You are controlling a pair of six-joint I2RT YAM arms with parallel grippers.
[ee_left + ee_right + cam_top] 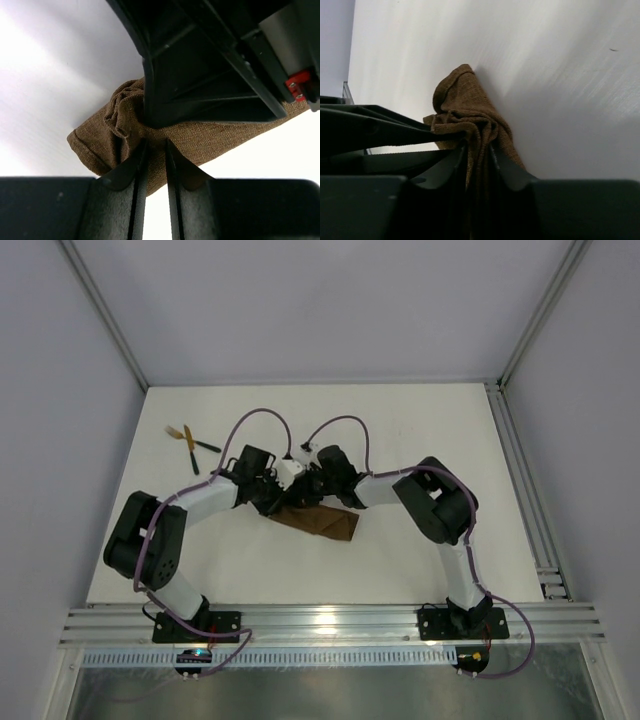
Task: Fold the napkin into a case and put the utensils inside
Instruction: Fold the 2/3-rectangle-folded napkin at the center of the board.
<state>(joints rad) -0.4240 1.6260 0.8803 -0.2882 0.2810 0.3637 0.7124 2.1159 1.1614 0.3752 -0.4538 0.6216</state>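
We are clenching the left gripper (156,146) on a fold of the napkin (322,523) at mid-table, seemingly to pin it while the right gripper (478,150) is working the same bunch. Cloth is running between its fingers, but we cannot tell whether it is gripping. The brown cloth is lying narrow and creased, the utensils (190,443) well apart.

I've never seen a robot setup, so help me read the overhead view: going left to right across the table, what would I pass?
utensils → napkin → right arm's bent elbow → metal rail along the table's edge
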